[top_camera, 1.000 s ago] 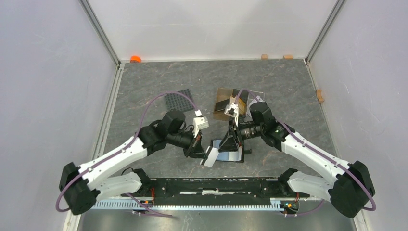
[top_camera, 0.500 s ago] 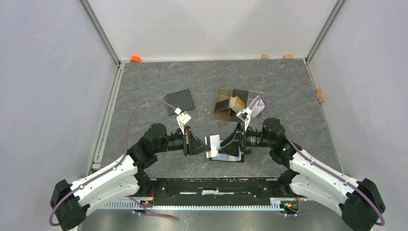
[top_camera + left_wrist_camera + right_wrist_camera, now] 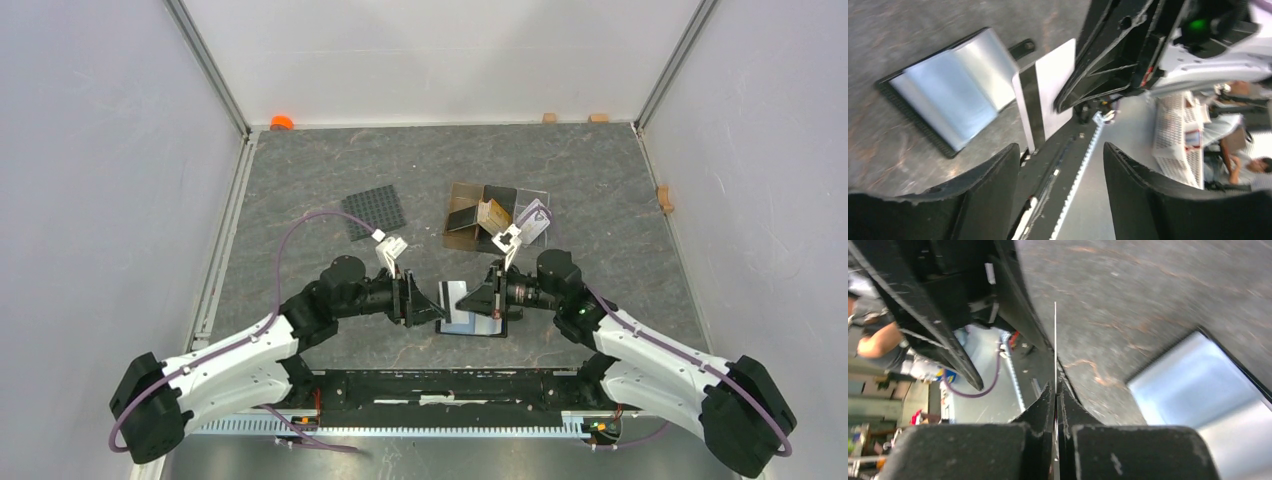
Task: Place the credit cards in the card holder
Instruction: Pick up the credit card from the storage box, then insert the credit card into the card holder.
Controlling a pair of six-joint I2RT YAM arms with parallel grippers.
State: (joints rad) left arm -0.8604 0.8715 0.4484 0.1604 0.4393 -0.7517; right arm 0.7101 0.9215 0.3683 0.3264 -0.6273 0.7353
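A white credit card (image 3: 1054, 87) with a dark stripe stands on edge, pinched by my right gripper (image 3: 1055, 390), which is shut on it. The right wrist view shows that card (image 3: 1055, 335) edge-on as a thin line. From above, the card (image 3: 452, 294) hangs just over the left end of the open card holder (image 3: 482, 326). The card holder (image 3: 953, 90) lies flat, black outside and pale blue-grey inside. My left gripper (image 3: 432, 306) is open just left of the card, with nothing between its fingers (image 3: 988, 195). Small boxes, one tan (image 3: 492, 212) and one whitish (image 3: 535, 222), lie further back.
A brown translucent box (image 3: 466, 217) and a clear tray (image 3: 528, 199) stand behind the card holder. A black gridded mat (image 3: 375, 210) lies at the back left. An orange object (image 3: 281, 122) and small wooden blocks (image 3: 549, 117) sit by the walls.
The card has passed from my left gripper to my right. The left jaws opened; the right jaws shut on the card beside the holder.
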